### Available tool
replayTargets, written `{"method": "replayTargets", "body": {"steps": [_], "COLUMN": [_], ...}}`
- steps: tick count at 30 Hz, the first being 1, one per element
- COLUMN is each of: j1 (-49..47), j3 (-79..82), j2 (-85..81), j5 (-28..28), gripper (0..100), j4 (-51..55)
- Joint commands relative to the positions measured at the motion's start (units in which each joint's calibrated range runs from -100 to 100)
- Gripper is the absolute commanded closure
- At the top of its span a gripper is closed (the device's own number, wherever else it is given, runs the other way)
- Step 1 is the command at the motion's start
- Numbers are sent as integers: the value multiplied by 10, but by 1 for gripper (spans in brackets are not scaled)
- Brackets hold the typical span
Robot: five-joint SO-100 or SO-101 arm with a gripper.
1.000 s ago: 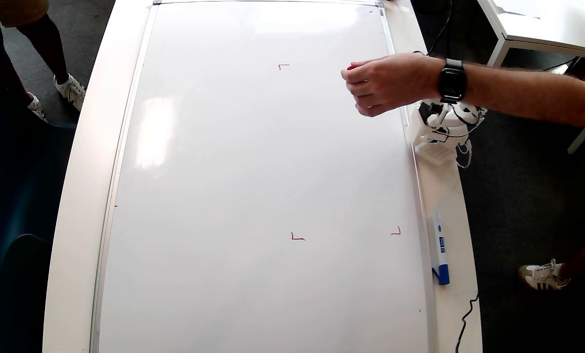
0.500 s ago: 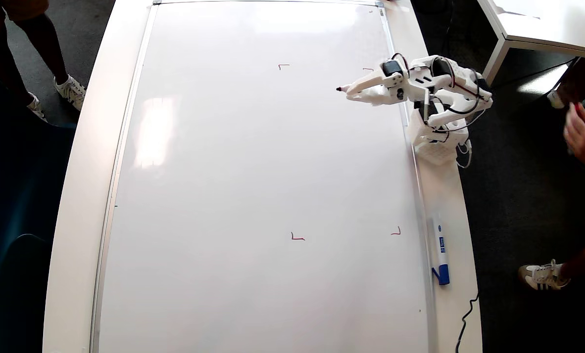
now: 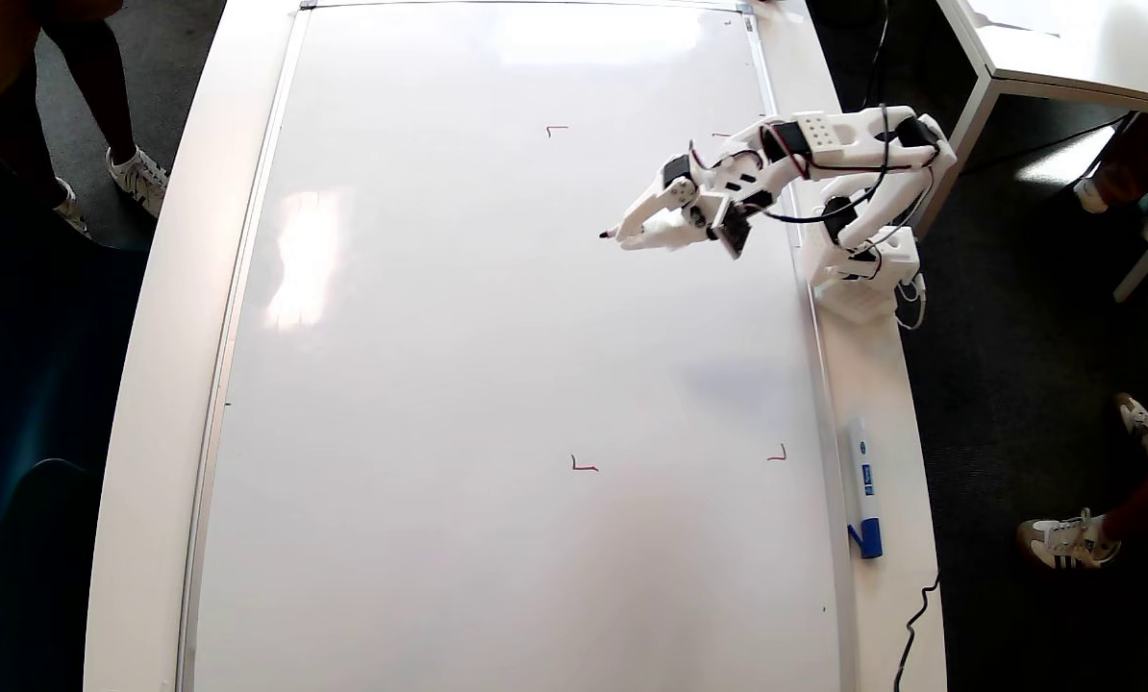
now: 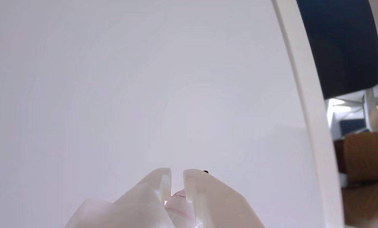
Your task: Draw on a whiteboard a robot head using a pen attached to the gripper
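Currently the end effector (image 3: 624, 236) is clamped on the pen (image 3: 612, 234), whose dark tip pokes out past the fingertips toward the left of the overhead view. In the wrist view the end effector (image 4: 176, 177) enters from the bottom edge, its two white fingers (image 4: 159, 183) nearly together with only a narrow slit between them, and a pinkish bit of the pen (image 4: 178, 193) shows in that slit. A tiny dark speck of the tip shows just above the right-hand finger. Whether the tip touches the surface cannot be told.

Beneath the end effector lies the whiteboard (image 3: 439, 384), glossy and bare around the pen tip; in the wrist view the whiteboard (image 4: 113, 79) fills almost the whole picture ahead of the fingers. No robot head drawing shows on it. Small red corner marks (image 3: 556, 129) sit on the board: one up and to the left of the end effector in the overhead view, one just behind it near the arm, and two well below it.

Behind the end effector the arm's base (image 3: 862, 274) stands on the worktop (image 3: 151, 384) at the board's right edge. Further down that same edge, well apart from the end effector, a white marker with a blue cap (image 3: 862, 487) lies on the worktop.
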Motion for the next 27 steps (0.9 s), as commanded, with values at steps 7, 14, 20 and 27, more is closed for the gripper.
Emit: {"method": "replayTargets", "body": {"steps": [7, 14, 20, 27], "j1": [-33, -48, -59, -66], "j3": [-72, -177, -257, -319], "j2": [144, 265, 344, 405], "j5": [-3, -3, -3, -3], "gripper": [99, 99, 99, 99], "j4": [-11, -11, -11, -11]}}
